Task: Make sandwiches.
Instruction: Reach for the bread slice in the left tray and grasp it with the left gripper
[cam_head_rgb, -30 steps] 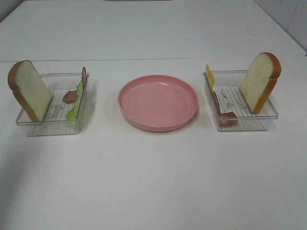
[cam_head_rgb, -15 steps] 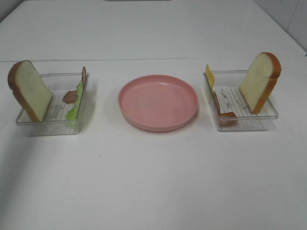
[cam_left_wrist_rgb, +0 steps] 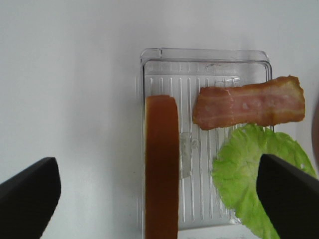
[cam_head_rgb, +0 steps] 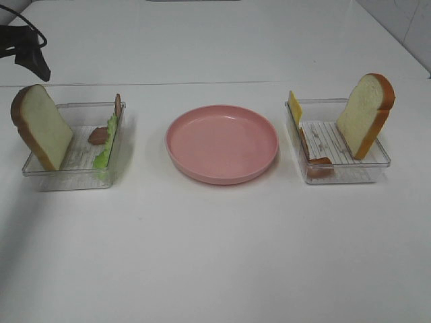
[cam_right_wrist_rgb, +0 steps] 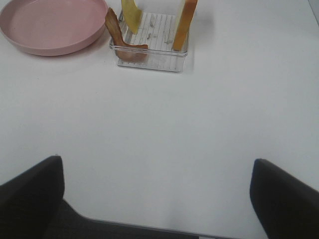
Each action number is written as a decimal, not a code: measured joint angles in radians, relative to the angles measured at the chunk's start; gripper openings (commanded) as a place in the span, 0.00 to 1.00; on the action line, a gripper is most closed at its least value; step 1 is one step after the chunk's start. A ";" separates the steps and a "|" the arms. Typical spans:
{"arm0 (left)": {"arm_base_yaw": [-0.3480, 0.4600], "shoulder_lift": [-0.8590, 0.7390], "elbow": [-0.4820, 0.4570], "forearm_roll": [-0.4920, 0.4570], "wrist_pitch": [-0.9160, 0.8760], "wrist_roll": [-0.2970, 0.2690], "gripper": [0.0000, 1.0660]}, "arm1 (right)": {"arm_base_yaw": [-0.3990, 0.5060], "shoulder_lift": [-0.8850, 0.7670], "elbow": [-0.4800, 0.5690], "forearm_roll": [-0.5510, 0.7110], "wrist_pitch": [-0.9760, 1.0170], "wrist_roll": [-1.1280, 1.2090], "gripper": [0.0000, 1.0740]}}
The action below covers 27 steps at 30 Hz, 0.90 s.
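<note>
High view: nothing stacked yet, all sandwich parts sit in two trays either side of the plate (cam_head_rgb: pixel 222 177), which holds nothing. Left tray (cam_head_rgb: pixel 47 177): left bread (cam_head_rgb: pixel 42 126) standing on edge, leaning on the outer wall; lettuce (cam_head_rgb: pixel 106 151) and left bacon (cam_head_rgb: pixel 99 135) against the wall nearer the plate. Right tray (cam_head_rgb: pixel 350 177): right bread (cam_head_rgb: pixel 365 114) upright at the outer side, cheese (cam_head_rgb: pixel 294 108) propped at the inner wall, right bacon (cam_head_rgb: pixel 316 162) slumped over the front corner. Left gripper (cam_head_rgb: pixel 35 62) shows only as a dark tip behind the left tray, above the table (cam_head_rgb: pixel 215 269); right gripper not seen here. Left wrist view: claw spread wide, holding nothing, looking straight down on the left tray; bread seen crust-edge on, bacon lying across the far part, lettuce spilling over the tray's side. Right wrist view: right gripper (cam_right_wrist_rgb: pixel 159 199) likewise spread wide and holding nothing, well back from the right tray, over bare table. Handling, judged: bread looks like light, squashy foam, so pinch across the flat faces near the top crust, gently. Lettuce and bacon look thin and floppy, likely to droop or slip; take them by a raised edge. Cheese is thin; grip its free upper edge.
</note>
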 measured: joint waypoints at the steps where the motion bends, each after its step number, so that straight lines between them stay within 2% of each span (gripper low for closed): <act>1: 0.000 0.000 0.000 0.000 0.000 0.000 0.96 | 0.000 0.000 0.000 0.000 0.000 0.000 0.92; 6: -0.048 0.086 -0.066 -0.001 0.004 0.015 0.96 | 0.000 0.000 0.000 0.000 0.000 0.000 0.92; 12: -0.071 0.134 -0.071 0.002 0.013 0.018 0.96 | 0.000 0.000 0.000 0.000 0.000 0.000 0.92; 15: -0.071 0.149 -0.071 0.047 0.028 0.017 0.96 | 0.000 0.000 0.000 0.000 0.000 0.000 0.92; 21: -0.071 0.155 -0.071 0.121 0.031 -0.028 0.95 | 0.000 0.000 0.000 0.000 0.000 0.000 0.92; 27: -0.071 0.158 -0.071 0.127 0.031 -0.041 0.88 | 0.000 0.000 0.000 0.000 0.000 0.000 0.92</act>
